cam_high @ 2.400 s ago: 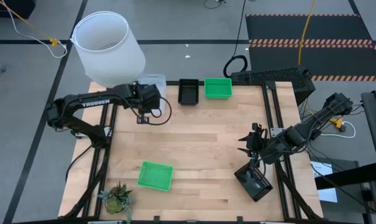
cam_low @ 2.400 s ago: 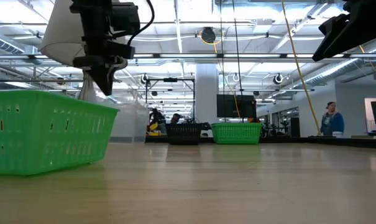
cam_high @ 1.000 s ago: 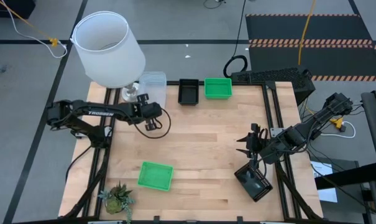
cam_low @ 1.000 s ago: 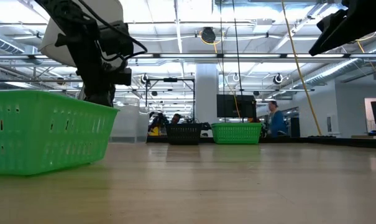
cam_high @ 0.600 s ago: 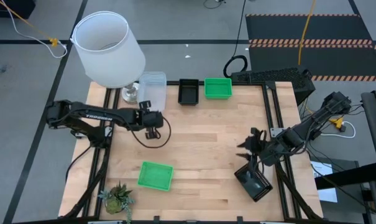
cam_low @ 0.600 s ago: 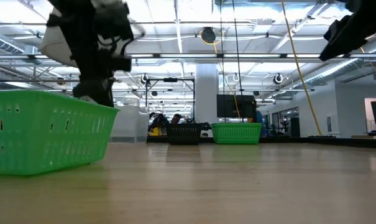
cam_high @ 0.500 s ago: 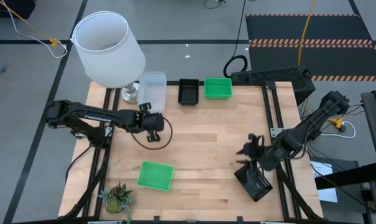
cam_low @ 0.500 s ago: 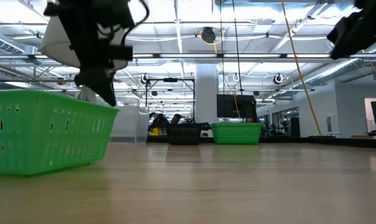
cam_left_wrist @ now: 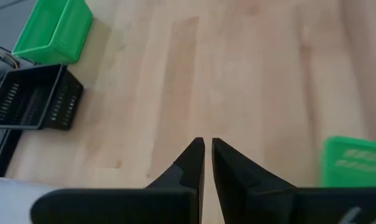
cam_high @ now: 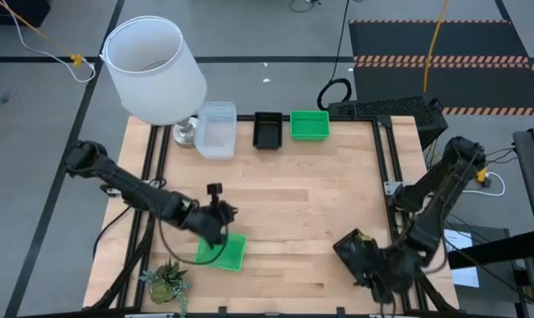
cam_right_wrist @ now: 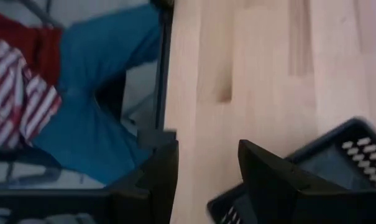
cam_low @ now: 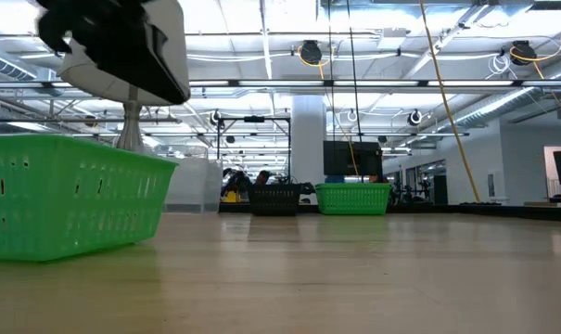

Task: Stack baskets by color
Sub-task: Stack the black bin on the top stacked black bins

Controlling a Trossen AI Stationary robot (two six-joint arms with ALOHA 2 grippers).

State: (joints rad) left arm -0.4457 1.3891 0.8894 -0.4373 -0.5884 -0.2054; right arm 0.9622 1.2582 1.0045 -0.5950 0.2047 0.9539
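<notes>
Three baskets line the far edge: clear [cam_high: 216, 130], black [cam_high: 267, 130] and green [cam_high: 309, 124]. A second green basket [cam_high: 224, 253] sits near the front left, large in the low view [cam_low: 67, 195]. My left gripper [cam_high: 224, 215] hangs shut just above its far side and holds nothing; its wrist view [cam_left_wrist: 207, 152] shows that basket [cam_left_wrist: 355, 163] to one side. A second black basket [cam_high: 348, 246] lies askew at the front right. My right gripper [cam_high: 379, 269] stands open over it. In its wrist view [cam_right_wrist: 206, 171] the basket's rim [cam_right_wrist: 337, 149] shows beside one finger.
A big white lampshade [cam_high: 152, 64] stands at the far left corner and a small potted plant [cam_high: 167, 281] at the near left corner. A person in blue and red-striped clothes [cam_right_wrist: 69, 93] is just beyond the table's edge. Bare wood [cam_high: 293, 203] fills the middle.
My left gripper has swung from near the clear basket toward the table's near edge and now hangs over the front green basket, still shut. My right gripper has swung toward the near edge and turned, coming over the front black basket, still open. No basket has moved.
</notes>
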